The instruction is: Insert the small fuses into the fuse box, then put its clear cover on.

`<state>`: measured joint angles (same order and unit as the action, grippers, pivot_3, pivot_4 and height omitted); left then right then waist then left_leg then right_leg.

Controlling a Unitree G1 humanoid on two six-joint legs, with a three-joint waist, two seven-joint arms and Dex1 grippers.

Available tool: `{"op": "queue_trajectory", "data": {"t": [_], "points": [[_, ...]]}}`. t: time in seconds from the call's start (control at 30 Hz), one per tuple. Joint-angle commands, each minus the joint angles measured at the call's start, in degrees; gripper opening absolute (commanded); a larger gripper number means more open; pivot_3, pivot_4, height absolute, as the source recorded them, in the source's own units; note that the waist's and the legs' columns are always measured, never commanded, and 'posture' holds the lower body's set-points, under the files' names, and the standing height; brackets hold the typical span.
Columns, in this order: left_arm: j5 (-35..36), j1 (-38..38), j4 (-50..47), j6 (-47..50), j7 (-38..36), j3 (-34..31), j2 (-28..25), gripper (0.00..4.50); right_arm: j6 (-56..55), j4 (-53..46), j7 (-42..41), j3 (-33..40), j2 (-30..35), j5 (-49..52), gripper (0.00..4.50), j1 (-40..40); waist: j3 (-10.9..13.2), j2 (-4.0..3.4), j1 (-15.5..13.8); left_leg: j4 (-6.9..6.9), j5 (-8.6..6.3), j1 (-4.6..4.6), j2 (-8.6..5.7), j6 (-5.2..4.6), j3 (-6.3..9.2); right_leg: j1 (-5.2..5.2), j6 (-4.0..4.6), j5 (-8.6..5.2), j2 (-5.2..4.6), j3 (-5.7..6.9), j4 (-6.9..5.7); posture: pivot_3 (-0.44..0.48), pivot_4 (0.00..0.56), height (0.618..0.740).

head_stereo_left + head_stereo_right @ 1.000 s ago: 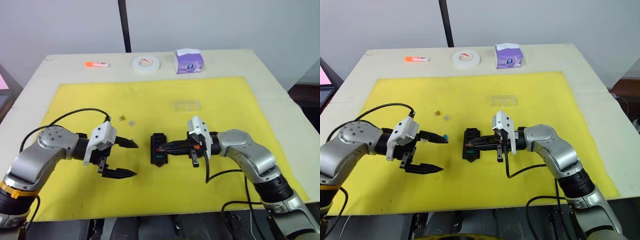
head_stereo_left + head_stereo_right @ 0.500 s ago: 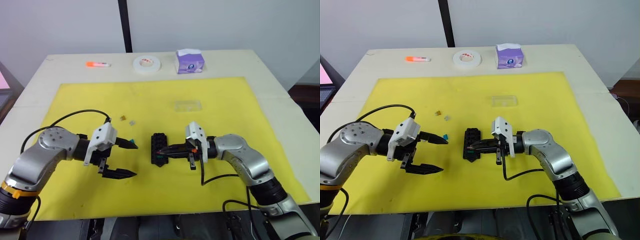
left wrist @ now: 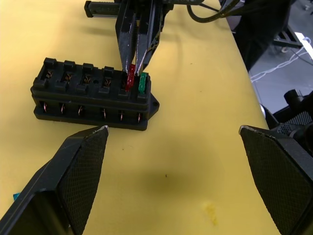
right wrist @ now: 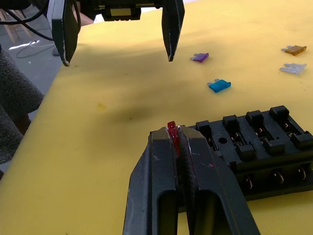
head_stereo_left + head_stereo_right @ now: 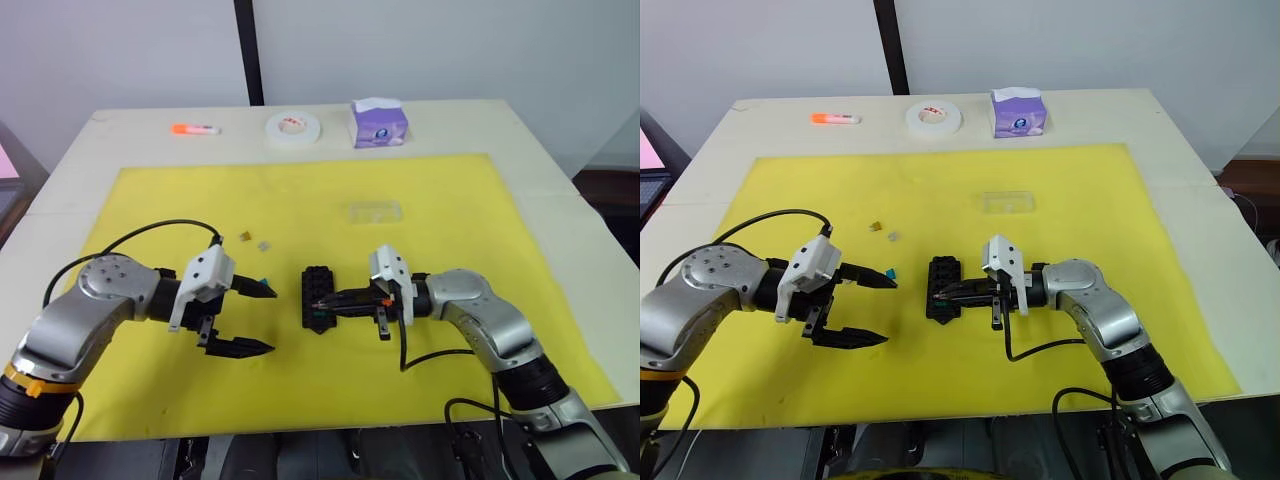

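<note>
On the yellow mat [image 5: 420,180], the fuse box [image 5: 318,297] is being met by the right gripper [image 5: 322,303], clamped on a red fuse [image 3: 130,81] beside a seated green fuse [image 3: 143,83]. The left gripper [image 5: 258,318] is being held spread apart nearby.

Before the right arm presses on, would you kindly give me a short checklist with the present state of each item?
1. Right claw shut on the red fuse: ok.
2. Red fuse over a slot beside the green fuse in the fuse box: ok.
3. Red fuse fully seated: cannot tell.
4. Left claw open, apart from the box: ok.
5. Loose fuses remaining, teal, purple, amber, grey: not ok.
6. Cover on the box: not ok, it lies on the mat.
</note>
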<state>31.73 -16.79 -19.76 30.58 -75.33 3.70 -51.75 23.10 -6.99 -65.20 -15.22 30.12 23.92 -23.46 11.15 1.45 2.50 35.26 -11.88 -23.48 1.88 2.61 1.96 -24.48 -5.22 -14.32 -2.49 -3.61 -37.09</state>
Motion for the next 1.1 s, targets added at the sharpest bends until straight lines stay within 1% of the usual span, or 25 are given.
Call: {"op": "queue_trajectory", "data": {"t": [0.03, 0.37, 0.7, 1.1], "points": [[-0.2, -0.6, -0.5, -0.3, -0.1, 0.2, -0.1, 4.49, 0.5, -0.7, -0.1, 1.1, -0.8, 1.2, 0.0, -0.4, 0.0, 0.0, 0.0, 0.0, 0.0, 0.0, 0.0, 0.0, 0.0, 0.0, 0.0, 0.0, 0.0, 0.0, 0.0, 0.0, 0.15, 0.74], [-0.4, -1.0, -0.1, -0.5, -0.3, 0.6, 0.1, 4.49, 1.0, -0.7, 0.2, 1.8, -1.2, 1.2, 0.0, -0.9, 0.0, 0.0, 0.0, 0.01, 0.0, 0.0, 0.0, 0.0, 0.0, 0.0, 0.0, 0.01, 0.0, 0.0, -0.01, 0.0, 0.15, 0.74], [-0.9, -0.6, -0.1, -0.7, -0.8, 0.6, -0.2, 4.49, 3.4, -2.8, -0.1, 2.8, -0.9, 3.7, 0.0, -0.1, 0.0, 0.0, 0.0, 0.01, 0.0, 0.0, 0.0, 0.0, 0.0, 0.01, -0.01, 0.01, 0.0, 0.0, -0.02, 0.0, 0.15, 0.74], [-1.3, -0.9, 0.1, -0.9, -0.7, 0.9, 0.2, 4.49, 1.6, -0.3, 0.0, 2.3, -1.3, 1.8, 0.0, -0.3, 0.0, 0.0, 0.0, 0.02, 0.0, 0.0, 0.0, 0.0, 0.0, 0.01, -0.01, 0.01, 0.0, 0.0, -0.03, 0.0, 0.15, 0.74]]}}
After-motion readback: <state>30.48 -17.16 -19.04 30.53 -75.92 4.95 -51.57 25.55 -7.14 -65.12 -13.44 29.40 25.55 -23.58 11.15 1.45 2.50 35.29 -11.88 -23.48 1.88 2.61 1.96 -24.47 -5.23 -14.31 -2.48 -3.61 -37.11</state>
